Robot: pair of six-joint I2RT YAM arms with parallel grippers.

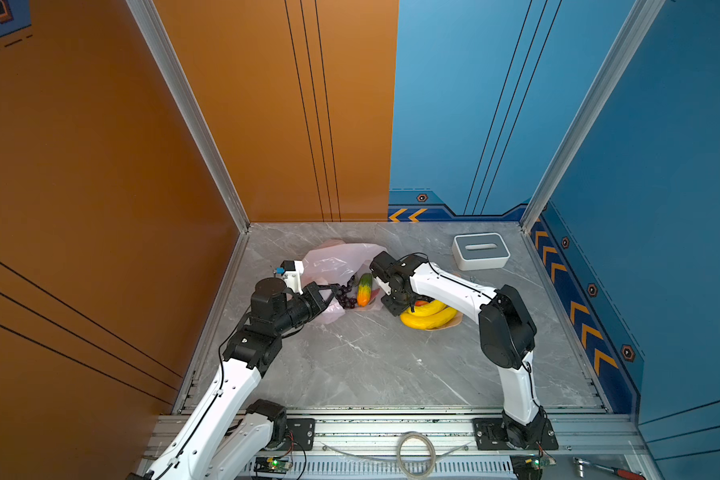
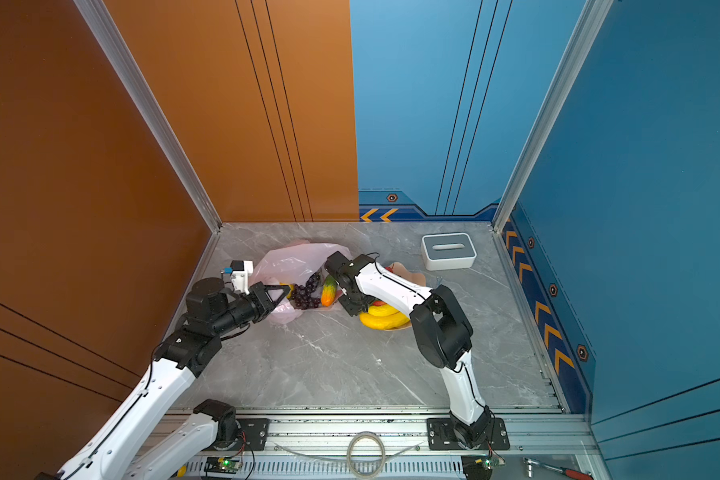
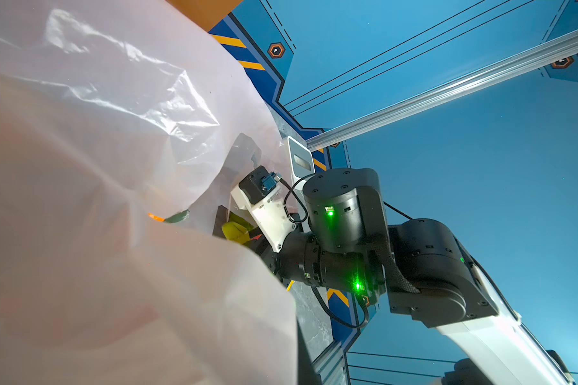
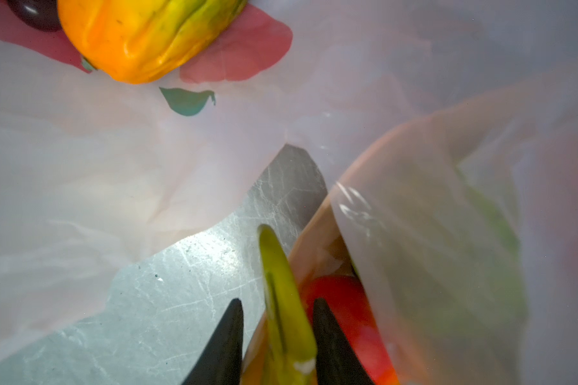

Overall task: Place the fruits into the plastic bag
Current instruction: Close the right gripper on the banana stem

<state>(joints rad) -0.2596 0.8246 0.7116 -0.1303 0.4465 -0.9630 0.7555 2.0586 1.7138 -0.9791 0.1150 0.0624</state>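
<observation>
The pale-pink plastic bag (image 1: 333, 259) (image 2: 287, 262) lies at the back left with its mouth facing right. My left gripper (image 1: 330, 289) (image 2: 281, 291) is shut on its near rim, and film (image 3: 114, 133) hides the jaws in the left wrist view. Dark grapes (image 1: 347, 293) (image 2: 306, 291) and the green-to-orange oblong fruit (image 1: 364, 289) (image 4: 141, 33) lie in the mouth. The banana bunch (image 1: 429, 318) (image 2: 385, 318) rests in the peach bowl (image 2: 408, 272) beside a red mango (image 4: 347, 306). My right gripper (image 1: 395, 309) (image 4: 278, 300) straddles the banana's green stem, its jaws narrow, with a gap on one side.
A white-and-grey slotted box (image 1: 481, 249) (image 2: 447, 249) stands at the back right. The right arm's forearm passes over the bowl. A cable coil (image 1: 416, 453) and a red-handled tool (image 1: 607, 469) lie on the front rail. Walls close off three sides.
</observation>
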